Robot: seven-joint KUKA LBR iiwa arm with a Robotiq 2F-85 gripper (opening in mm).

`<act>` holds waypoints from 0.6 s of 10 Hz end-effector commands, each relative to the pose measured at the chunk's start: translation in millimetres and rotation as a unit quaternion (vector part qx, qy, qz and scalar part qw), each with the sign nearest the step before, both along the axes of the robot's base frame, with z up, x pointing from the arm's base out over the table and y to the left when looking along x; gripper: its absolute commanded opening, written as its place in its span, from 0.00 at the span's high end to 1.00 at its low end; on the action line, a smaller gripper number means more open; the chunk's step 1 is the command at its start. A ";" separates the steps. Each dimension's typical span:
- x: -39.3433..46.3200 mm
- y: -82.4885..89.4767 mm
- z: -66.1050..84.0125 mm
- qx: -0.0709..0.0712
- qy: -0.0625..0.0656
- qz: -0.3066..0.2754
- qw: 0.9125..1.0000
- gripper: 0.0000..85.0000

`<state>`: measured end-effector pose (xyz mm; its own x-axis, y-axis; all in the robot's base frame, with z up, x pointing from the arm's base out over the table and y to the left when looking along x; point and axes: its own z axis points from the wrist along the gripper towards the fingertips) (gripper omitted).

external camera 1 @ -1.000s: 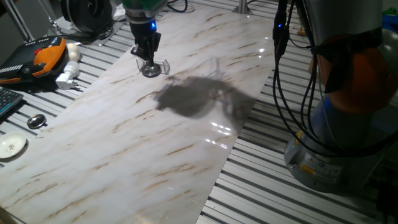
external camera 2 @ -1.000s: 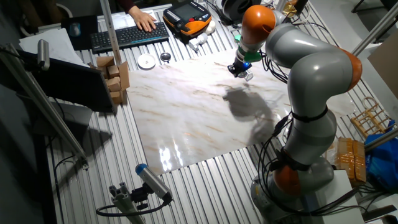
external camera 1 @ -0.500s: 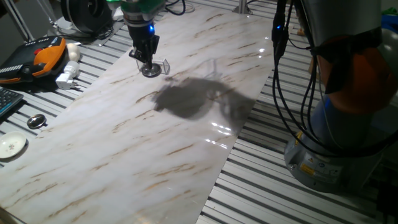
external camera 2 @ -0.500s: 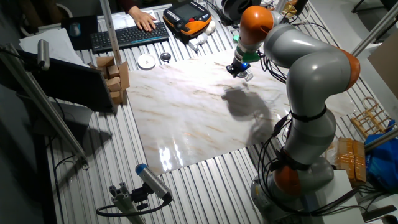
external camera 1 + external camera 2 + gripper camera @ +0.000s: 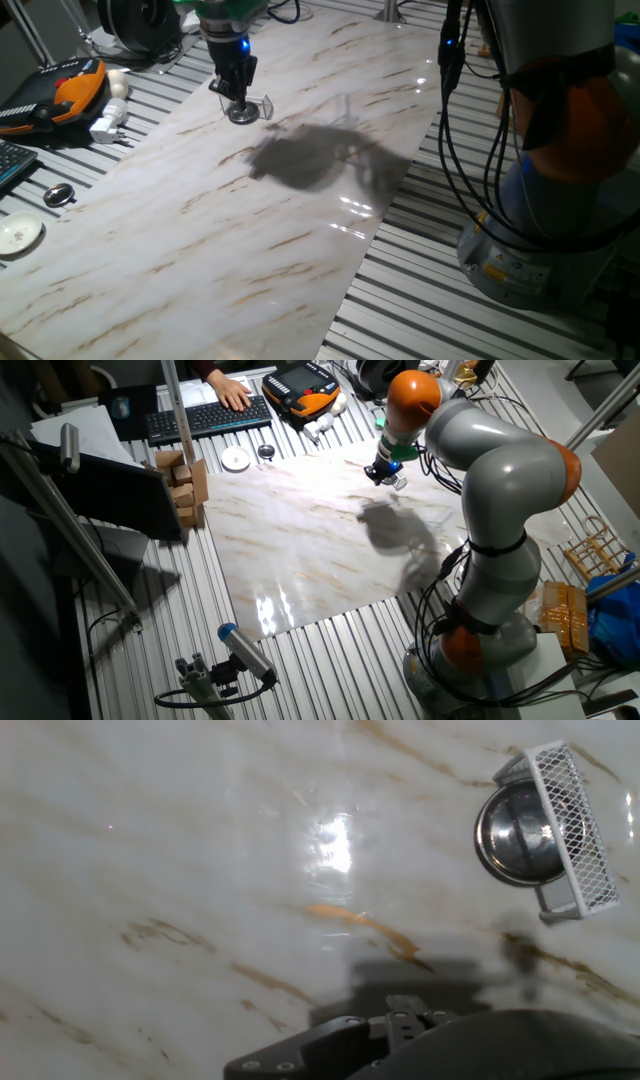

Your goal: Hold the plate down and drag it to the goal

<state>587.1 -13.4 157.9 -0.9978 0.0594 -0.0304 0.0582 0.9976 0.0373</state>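
Glossy marbled worktop (image 5: 300, 200) carries the round shiny plate (image 5: 518, 832) inside the clear goal (image 5: 570, 825); end effector (image 5: 236, 92) opening indiscernible.

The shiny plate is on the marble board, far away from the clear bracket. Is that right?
Not quite. The shiny plate is on the marble board, but it is not far from the clear bracket. It sits right up against it, tucked between its low walls. The hand view shows this best.
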 end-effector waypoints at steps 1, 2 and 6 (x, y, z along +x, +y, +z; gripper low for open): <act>-0.2 0.0 0.1 -0.002 -0.010 -0.016 1.000 1.00; -0.2 0.0 0.1 -0.027 -0.013 -0.021 0.999 1.00; -0.2 0.0 0.1 -0.035 -0.010 -0.005 0.999 1.00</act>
